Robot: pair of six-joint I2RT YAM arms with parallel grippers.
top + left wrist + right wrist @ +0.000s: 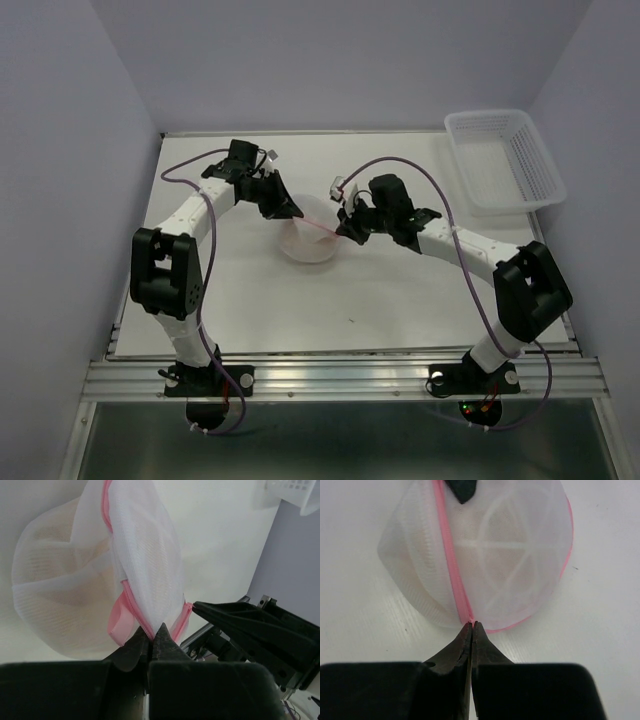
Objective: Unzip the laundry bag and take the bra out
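Observation:
The laundry bag (310,236) is a round white mesh pouch with a pink zipper rim, mid-table between both arms. My left gripper (290,210) is shut on the bag's pink rim, seen in the left wrist view (154,632), with the mesh (145,570) pulled up from it. My right gripper (347,228) is shut on the near end of the pink zipper (451,565), seen in the right wrist view (471,626). The bra (60,595) shows only as a pale beige shape through the mesh, still inside the bag (510,555).
A white plastic lattice basket (506,158) stands at the back right of the table. Grey walls close the table in at the back and both sides. The right gripper's black fingers (240,625) show in the left wrist view beside the bag.

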